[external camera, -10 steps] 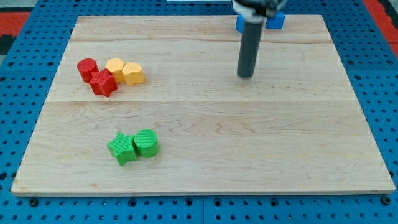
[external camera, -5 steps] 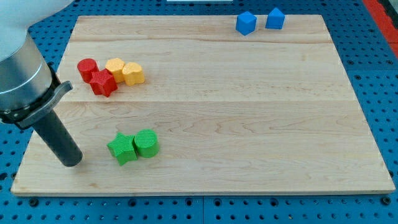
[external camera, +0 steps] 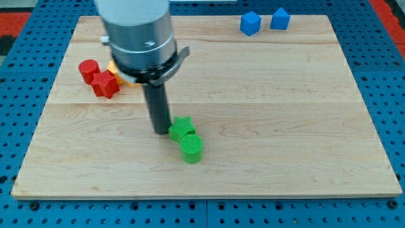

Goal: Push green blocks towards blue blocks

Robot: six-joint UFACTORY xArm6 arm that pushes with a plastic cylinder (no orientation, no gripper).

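From the one camera view, my tip (external camera: 161,130) sits on the wooden board (external camera: 285,126), just beside the green star block (external camera: 181,128), on that block's left side, seemingly touching it. The rod has no claw and holds nothing. The green cylinder block (external camera: 192,147) rests against the star, just below and right of it. Far up and right of the star stand two blue blocks (external camera: 250,23) (external camera: 280,19). Up and left of it lie a red cylinder (external camera: 88,69) and red star (external camera: 105,84), with a yellow block (external camera: 120,78) mostly hidden behind the arm.
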